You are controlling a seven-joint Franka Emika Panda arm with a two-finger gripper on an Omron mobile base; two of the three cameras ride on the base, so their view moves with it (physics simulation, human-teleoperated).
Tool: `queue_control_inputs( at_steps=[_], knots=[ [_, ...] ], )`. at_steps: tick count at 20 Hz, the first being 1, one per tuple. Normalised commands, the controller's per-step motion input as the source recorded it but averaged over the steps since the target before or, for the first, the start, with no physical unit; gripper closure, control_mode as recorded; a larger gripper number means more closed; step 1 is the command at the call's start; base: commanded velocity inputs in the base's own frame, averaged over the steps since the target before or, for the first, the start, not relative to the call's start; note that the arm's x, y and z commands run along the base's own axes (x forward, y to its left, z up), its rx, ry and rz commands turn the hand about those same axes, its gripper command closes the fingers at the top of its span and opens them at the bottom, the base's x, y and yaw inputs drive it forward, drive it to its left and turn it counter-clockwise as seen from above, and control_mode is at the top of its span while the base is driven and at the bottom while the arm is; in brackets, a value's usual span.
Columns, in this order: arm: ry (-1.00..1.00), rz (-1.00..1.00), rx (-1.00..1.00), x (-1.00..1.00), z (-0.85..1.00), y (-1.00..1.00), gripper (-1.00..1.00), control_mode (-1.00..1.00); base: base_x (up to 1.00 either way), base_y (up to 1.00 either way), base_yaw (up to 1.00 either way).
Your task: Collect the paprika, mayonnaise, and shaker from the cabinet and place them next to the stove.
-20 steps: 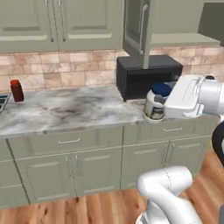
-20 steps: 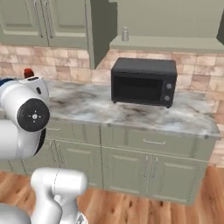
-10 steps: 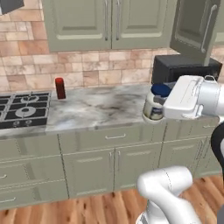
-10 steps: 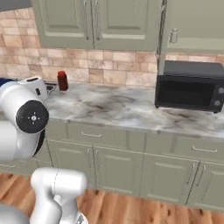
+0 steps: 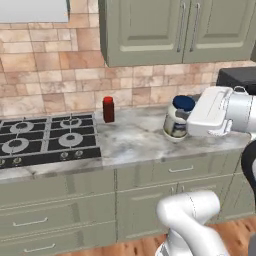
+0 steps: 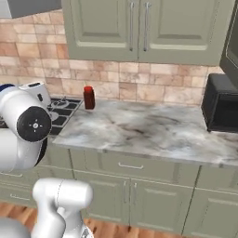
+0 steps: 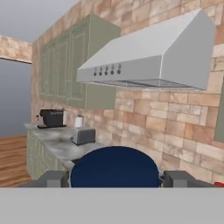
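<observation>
Mayonnaise (image 7: 114, 167) between the jaws

dark red paprika (image 5: 108, 109), blue-lidded white mayonnaise (image 5: 178, 120), black stove (image 5: 45, 141), marbled grey counter (image 6: 153, 130)

Marble counter (image 5: 135, 142), stove (image 5: 45, 137), paprika (image 5: 108, 109)

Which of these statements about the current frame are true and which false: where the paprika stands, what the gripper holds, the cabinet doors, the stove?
1. The paprika stands on the counter just right of the stove. True.
2. The gripper holds the shaker. False: it is shut on the mayonnaise, blue lid between its fingertips.
3. One cabinet door above the counter is open. True.
4. A pot sits on the stove. False: its burners are bare.
5. The paprika lies on its side. False: it stands upright.
</observation>
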Motion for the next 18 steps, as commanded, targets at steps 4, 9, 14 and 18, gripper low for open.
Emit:
queue_control_inputs(
  at_steps=[4, 9, 14, 18],
  knots=[
    [0.0, 0.0, 0.0, 0.0, 0.0, 0.0, 1.0, 1.0, 0.68, 0.59, -0.07],
    [0.0, 0.0, 0.0, 0.0, 0.0, 0.0, 1.0, 1.0, 0.62, 0.28, -0.05],
    [0.0, 0.0, 0.0, 0.0, 0.0, 0.0, 1.0, 1.0, 0.52, 0.12, -0.02],
    [0.03, 0.01, -0.04, 0.27, -0.42, 0.0, 1.0, -1.0, 0.11, 0.02, 0.0]
  ],
)
